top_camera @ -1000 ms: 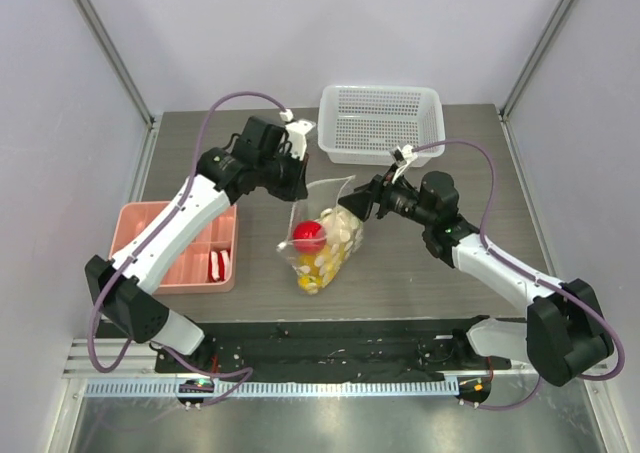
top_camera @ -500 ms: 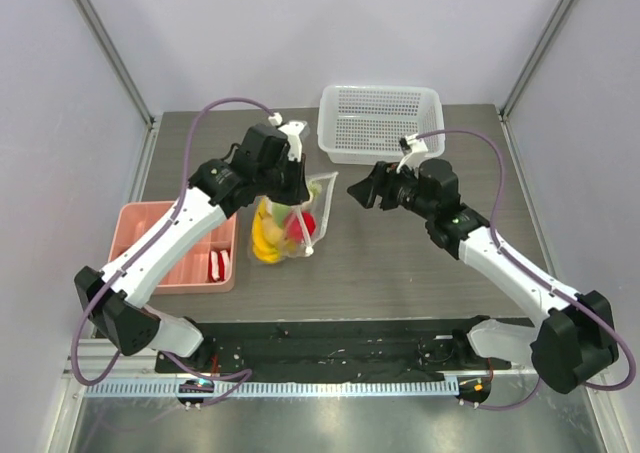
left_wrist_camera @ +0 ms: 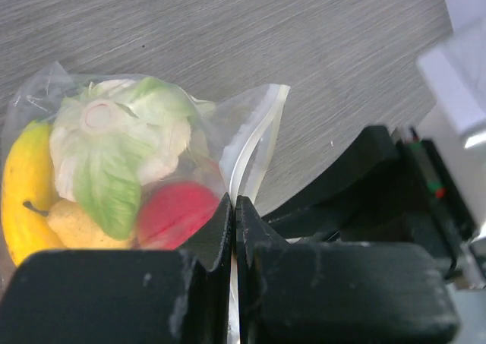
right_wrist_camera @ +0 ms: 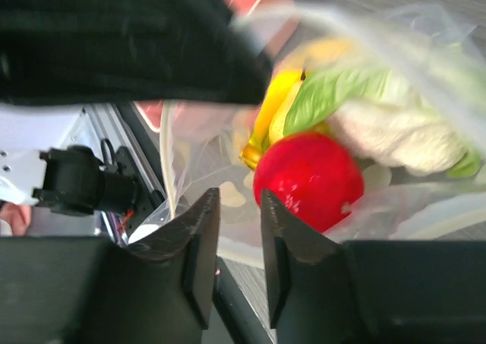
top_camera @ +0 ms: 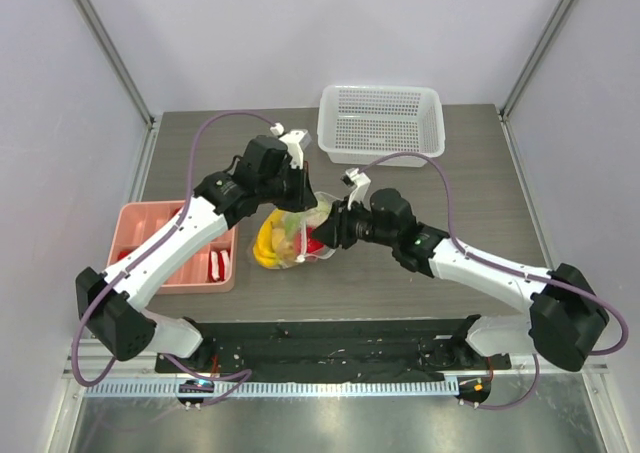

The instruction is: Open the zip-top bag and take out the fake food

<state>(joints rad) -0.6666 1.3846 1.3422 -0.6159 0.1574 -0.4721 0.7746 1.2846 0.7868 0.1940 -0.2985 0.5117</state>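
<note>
We've got the left gripper (left_wrist_camera: 233, 207) pinched tight on the rim of the zip-top bag (top_camera: 285, 243), centre of the top view. That lets the right gripper (right_wrist_camera: 240, 207), barely parted, take the opposite lip. It hasn't yet. The fake food (left_wrist_camera: 114, 143) sits inside.

left gripper (left_wrist_camera: 232, 207) clamped; right gripper (right_wrist_camera: 239, 207) slightly parted.

clear crinkly zip-top bag (top_camera: 288, 235) near the middle of the table (top_camera: 500, 173), stuffed pretty full, zip strip running along one edge, fake food (top_camera: 270, 245) all crammed inside, white cauliflower (left_wrist_camera: 114, 131) with green leaves, banana (left_wrist_camera: 21, 188), red fruit (left_wrist_camera: 173, 213), yellow-orange fruit (left_wrist_camera: 72, 226)
</note>
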